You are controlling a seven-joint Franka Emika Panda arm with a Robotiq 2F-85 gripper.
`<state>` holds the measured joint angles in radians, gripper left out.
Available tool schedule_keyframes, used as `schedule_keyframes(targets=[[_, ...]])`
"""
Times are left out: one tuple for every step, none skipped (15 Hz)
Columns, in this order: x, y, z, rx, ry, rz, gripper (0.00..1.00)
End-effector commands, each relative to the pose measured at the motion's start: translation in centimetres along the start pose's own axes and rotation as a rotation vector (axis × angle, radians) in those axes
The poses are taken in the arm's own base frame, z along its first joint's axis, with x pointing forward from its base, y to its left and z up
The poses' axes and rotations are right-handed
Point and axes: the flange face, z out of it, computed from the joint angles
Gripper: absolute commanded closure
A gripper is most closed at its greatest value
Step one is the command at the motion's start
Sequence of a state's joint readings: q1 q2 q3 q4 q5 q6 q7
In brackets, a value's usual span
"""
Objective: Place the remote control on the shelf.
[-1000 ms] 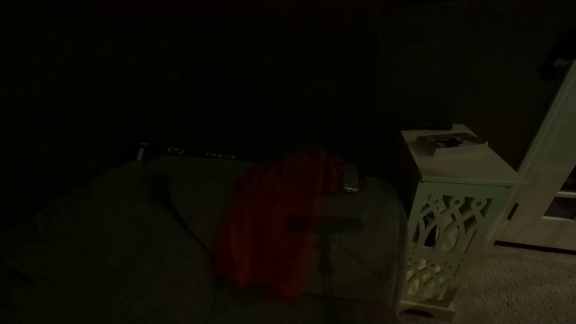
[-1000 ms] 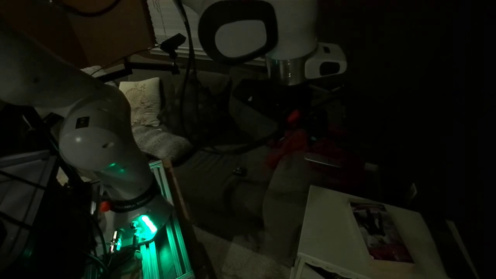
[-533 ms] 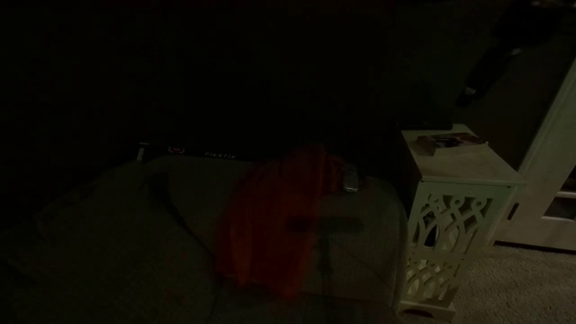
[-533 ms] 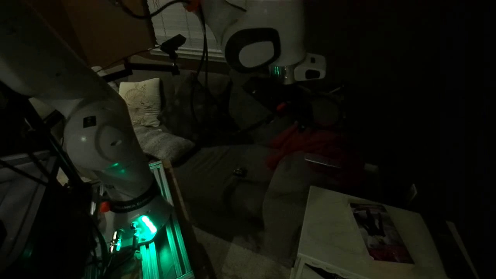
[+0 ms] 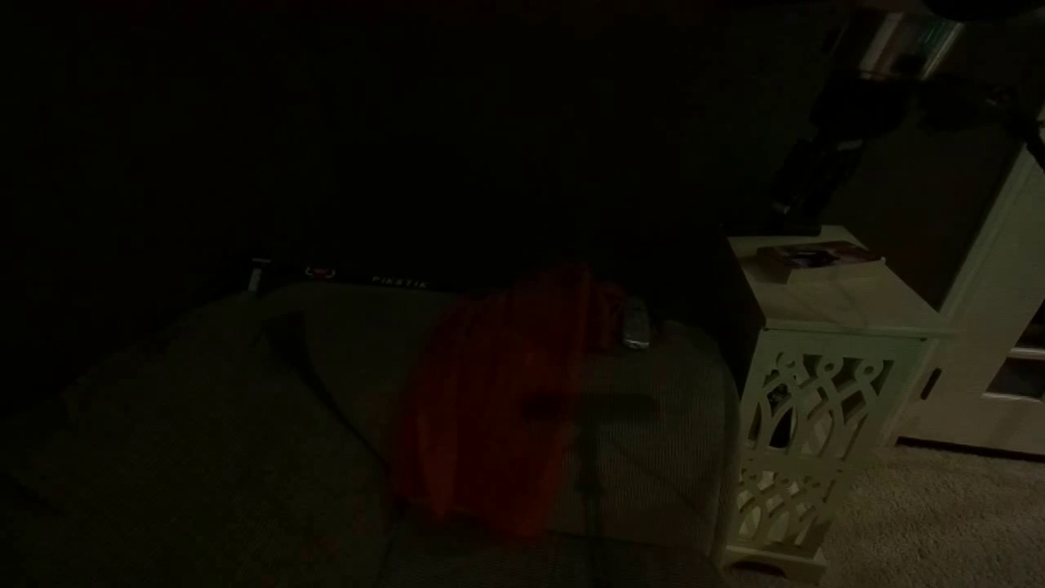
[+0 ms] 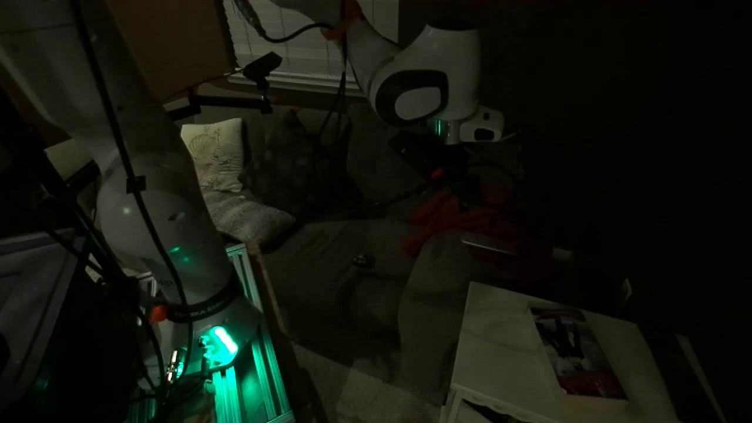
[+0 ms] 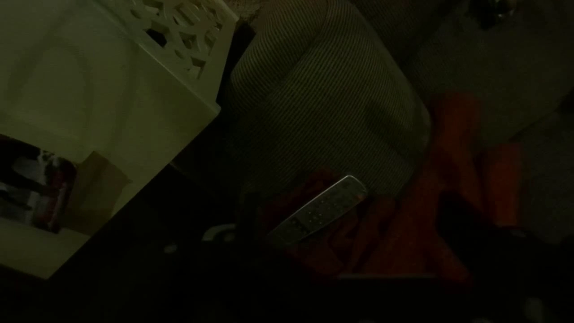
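Note:
The scene is very dark. The remote control [image 7: 319, 209] is a slim, silvery-edged bar with small buttons. It lies on red cloth on the sofa arm, and also shows in both exterior views [image 5: 635, 323] [image 6: 489, 242]. The shelf is a white cabinet [image 5: 849, 306] with a lattice front, beside the sofa arm; its top also shows in the other views [image 6: 499, 341] [image 7: 134, 89]. My gripper [image 7: 350, 204] is open, its dark fingers wide apart, with the remote seen between them from above, apart from it. In an exterior view the gripper [image 5: 784, 204] hangs near the cabinet's far edge.
A book [image 6: 578, 352] lies on the cabinet top. Red cloth [image 5: 498, 408] drapes over the sofa [image 6: 329, 258]. A small dark object [image 6: 363, 260] sits on the seat. Pillows [image 6: 212, 154] lie further back. A camera on a stand [image 6: 263, 66] is behind the sofa.
My arm has extended away from its base, and the gripper has come down and leftward into an exterior view, towards the sofa arm. The remote, cloth and book have not moved.

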<state>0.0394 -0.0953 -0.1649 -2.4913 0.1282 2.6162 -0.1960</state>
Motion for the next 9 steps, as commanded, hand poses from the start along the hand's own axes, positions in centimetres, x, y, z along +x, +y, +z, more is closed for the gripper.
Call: schedule_keyframes(targets=[[1.8, -0.4, 1.3, -0.038, -0.055, 0.153, 0.0], [2.8, -0.4, 2.1, -0.048, -0.047, 0.199, 0.0], [3.9, -0.6, 3.0, -0.062, -0.044, 0.251, 0.0], [5.3, -0.9, 4.1, -0.074, -0.047, 0.3, 0.0], [6.7, -1.2, 5.1, -0.088, -0.05, 0.349, 0.0], [8.2, -1.5, 6.3, -0.104, -0.051, 0.397, 0.0], [9.4, -1.8, 7.3, -0.125, -0.052, 0.443, 0.0], [10.6, -2.2, 8.8, -0.155, -0.051, 0.489, 0.0], [11.6, -2.6, 10.4, -0.172, -0.066, 0.537, 0.0]])
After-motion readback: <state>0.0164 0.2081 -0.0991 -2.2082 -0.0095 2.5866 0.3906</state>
